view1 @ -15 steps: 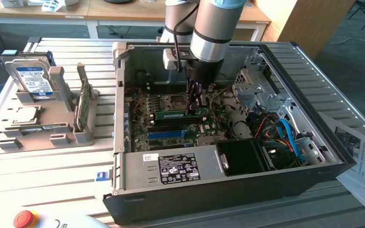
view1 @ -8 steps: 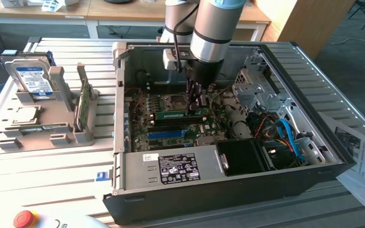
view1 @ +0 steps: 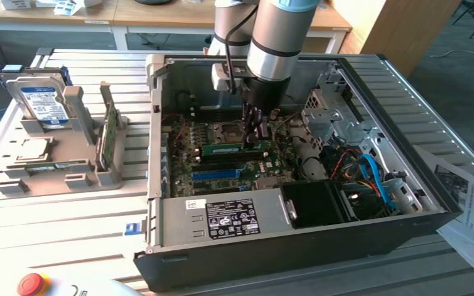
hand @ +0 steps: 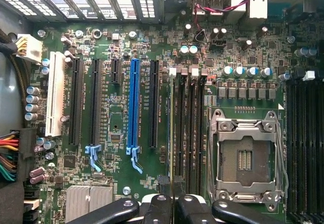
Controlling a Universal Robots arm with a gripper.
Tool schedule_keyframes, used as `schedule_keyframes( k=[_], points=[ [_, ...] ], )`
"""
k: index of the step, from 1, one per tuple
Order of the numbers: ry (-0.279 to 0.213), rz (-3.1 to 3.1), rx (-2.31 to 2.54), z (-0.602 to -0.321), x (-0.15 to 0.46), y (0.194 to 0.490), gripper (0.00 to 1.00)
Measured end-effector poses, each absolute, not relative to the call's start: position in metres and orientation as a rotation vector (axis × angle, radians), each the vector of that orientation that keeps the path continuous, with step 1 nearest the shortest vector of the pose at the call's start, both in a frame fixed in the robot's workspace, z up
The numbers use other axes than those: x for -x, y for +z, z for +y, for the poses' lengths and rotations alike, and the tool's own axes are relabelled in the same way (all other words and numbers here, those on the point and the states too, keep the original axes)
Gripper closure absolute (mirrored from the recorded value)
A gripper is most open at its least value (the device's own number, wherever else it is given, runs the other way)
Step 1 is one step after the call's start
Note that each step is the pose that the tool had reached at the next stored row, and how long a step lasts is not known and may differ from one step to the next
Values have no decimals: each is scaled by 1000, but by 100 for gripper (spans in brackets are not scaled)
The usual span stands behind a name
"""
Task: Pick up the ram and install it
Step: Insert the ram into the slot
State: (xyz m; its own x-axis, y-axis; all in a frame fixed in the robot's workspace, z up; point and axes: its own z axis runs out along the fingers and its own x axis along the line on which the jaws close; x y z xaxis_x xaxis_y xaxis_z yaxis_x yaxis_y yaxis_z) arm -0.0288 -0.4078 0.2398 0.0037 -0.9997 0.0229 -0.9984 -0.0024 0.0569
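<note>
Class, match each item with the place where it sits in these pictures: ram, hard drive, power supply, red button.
Items:
1. ram
2. hard drive
3. power supply
4. red button

Places:
A. upright in the grey holder beside the case
B. outside the case, in the lower corner on the exterior view's left
C. at the motherboard, under the pincer
D. inside the case, along its near wall

Pairs: 1-C, 2-A, 3-D, 4-B
</note>
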Motion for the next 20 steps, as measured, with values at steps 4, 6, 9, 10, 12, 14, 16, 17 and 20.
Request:
schedule_keyframes(
  k=[4,6,9,10,12,14,16,17,20],
  points=[
    [-37,-2189,-2173,-408,29,240,88],
    [-38,-2192,-2171,-408,29,240,88],
    [-38,-2192,-2171,-408,29,240,88],
    [-38,-2192,-2171,-408,29,240,88],
    [-38,-2192,-2171,-408,29,239,88],
    [-38,-2192,-2170,-408,29,239,88],
    [-37,-2192,-2170,-408,30,239,88],
    [-37,-2192,-2170,-408,30,238,88],
    [-38,-2192,-2171,-408,30,238,88]
  ],
)
